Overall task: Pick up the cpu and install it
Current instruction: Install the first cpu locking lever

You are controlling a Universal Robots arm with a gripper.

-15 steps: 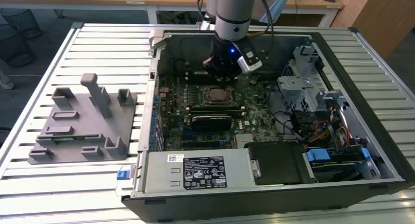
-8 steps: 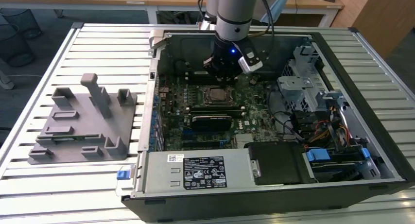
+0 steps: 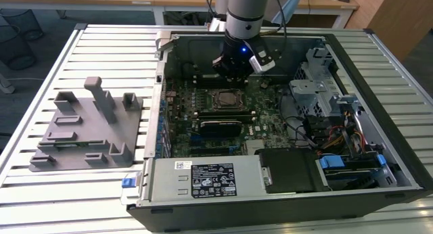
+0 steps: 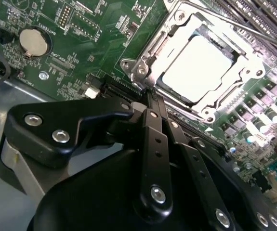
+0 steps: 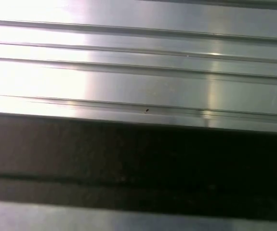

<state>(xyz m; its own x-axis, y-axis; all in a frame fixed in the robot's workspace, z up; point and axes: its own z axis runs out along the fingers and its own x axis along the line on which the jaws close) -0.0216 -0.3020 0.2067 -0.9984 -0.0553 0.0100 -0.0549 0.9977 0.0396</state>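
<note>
An open computer case (image 3: 284,203) lies on the slatted metal worktop (image 3: 101,46), reaching its near edge and right side in the exterior view. Inside, the green motherboard (image 3: 267,104) fills the middle, with a round coin battery (image 4: 33,41) showing in the second wrist view. A power supply (image 3: 203,180) with a label sits along the case's near wall, and a drive cage (image 3: 318,89) with bundled cables (image 3: 328,137) lines the exterior view's right. A grey plastic holder tray (image 3: 84,130) rests near the worktop's left edge. Wire bins (image 3: 17,38) stand beyond the far left corner.
</note>
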